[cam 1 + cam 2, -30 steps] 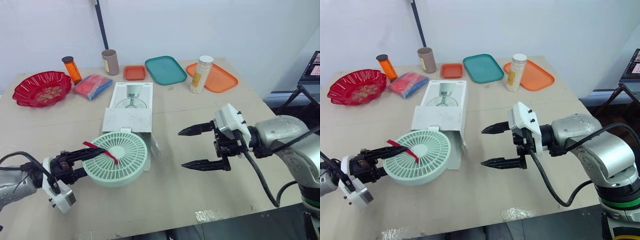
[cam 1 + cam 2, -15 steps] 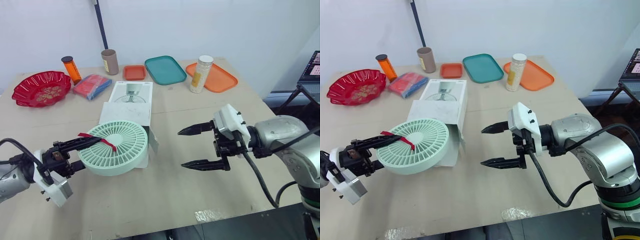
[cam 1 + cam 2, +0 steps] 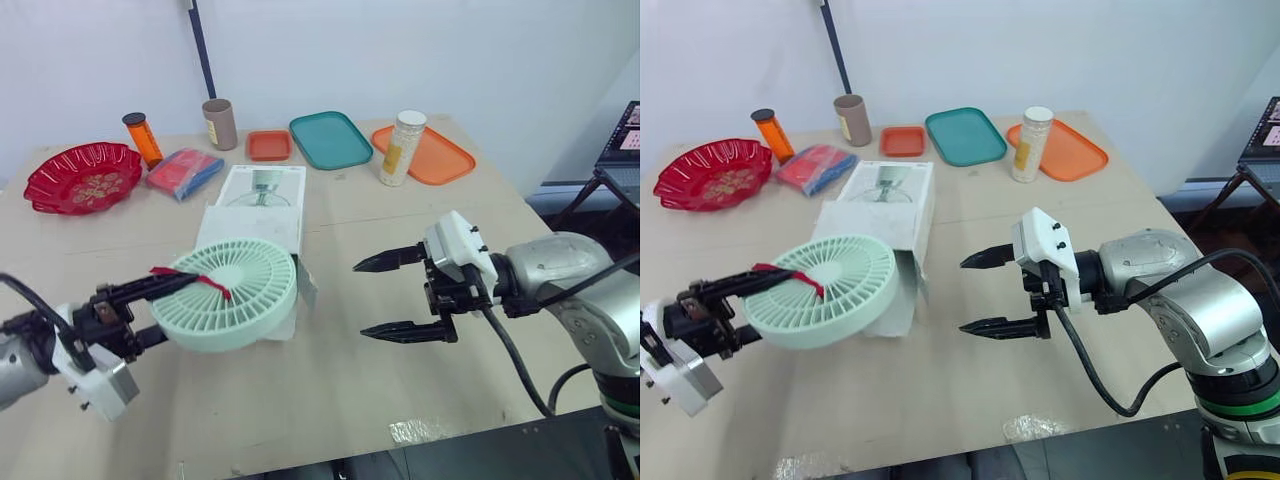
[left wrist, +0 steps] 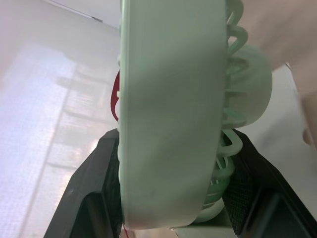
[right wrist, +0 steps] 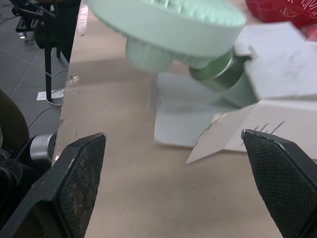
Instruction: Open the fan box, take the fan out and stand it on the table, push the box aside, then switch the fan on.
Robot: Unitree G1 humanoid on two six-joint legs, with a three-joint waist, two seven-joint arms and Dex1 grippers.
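Note:
My left gripper (image 3: 168, 308) is shut on the rim of the mint-green round fan (image 3: 228, 296), which has a red strap across its grille. The fan hangs tilted above the table at the open front end of the white fan box (image 3: 256, 203). Its stem still reaches into the box mouth (image 5: 220, 74). In the left wrist view the fan's rim (image 4: 168, 124) sits between my two black fingers (image 4: 94, 183). My right gripper (image 3: 360, 300) is open and empty, hovering to the right of the box, a hand's width from the flap (image 3: 306, 285).
At the back of the table stand a red bowl (image 3: 82, 176), an orange bottle (image 3: 143, 138), a brown cup (image 3: 220, 123), a blue-red packet (image 3: 186, 170), small orange (image 3: 270, 145), teal (image 3: 331, 139) and orange (image 3: 436, 155) trays, and a white jar (image 3: 403, 148).
The left gripper has lifted the fan up and leftward, off the table and further out of the box. The right gripper has barely moved.

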